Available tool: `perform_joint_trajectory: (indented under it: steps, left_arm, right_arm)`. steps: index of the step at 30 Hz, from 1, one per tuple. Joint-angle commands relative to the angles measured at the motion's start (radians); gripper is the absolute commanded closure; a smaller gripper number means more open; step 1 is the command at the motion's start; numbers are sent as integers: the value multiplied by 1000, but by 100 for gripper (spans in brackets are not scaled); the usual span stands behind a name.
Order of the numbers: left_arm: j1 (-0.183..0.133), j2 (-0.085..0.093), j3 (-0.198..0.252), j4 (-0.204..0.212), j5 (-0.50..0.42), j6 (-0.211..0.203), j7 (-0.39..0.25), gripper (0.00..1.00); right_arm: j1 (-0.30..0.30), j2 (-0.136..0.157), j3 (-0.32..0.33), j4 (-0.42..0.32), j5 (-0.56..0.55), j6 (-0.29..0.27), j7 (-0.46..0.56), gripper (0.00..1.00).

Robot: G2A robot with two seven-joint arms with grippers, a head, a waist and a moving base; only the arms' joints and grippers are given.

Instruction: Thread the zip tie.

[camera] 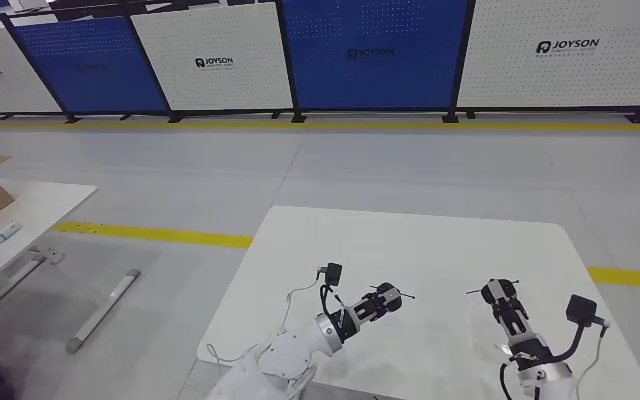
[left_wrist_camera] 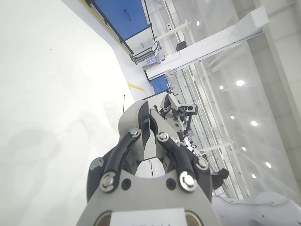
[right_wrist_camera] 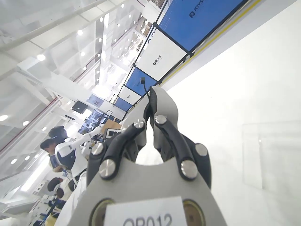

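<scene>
You are looking at the right gripper point(right_wrist_camera: 151, 95) hovering over the desk point(camera: 420, 240), to the right of its middle. Its jaws are pressing together on the zip tie point(right_wrist_camera: 142, 80), which is sticking out past the fingertips, head end outward, clear of the desk surface. The left gripper point(left_wrist_camera: 148, 116) is hanging above the near edge, toward the middle, well apart from the right one. Its fingers are likewise clamping together, pinching a thin black strip point(left_wrist_camera: 124, 103) that is jutting out sideways. You can tell this strip is not part of the same tie.
</scene>
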Motion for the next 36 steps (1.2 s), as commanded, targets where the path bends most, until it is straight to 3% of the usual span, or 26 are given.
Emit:
perform_joint_trajectory:
  steps: [1, 18, 26, 33, 36]
  left_arm:
    - [0, 0, 0, 0, 0, 0, 0, 100]
    - [0, 0, 0, 0, 0, 0, 0, 100]
    - [0, 0, 0, 0, 0, 0, 0, 100]
    - [0, 0, 0, 0, 0, 0, 0, 100]
    - [0, 0, 0, 0, 0, 0, 0, 100]
  right_arm:
    - [0, 0, 0, 0, 0, 0, 0, 100]
    - [0, 0, 0, 1, 1, 0, 0, 100]
    - [4, -15, -22, -15, 35, -1, -5, 100]
    - [65, -26, -80, 5, 87, 45, 126, 100]
    - [65, -26, -80, 5, 87, 45, 126, 100]
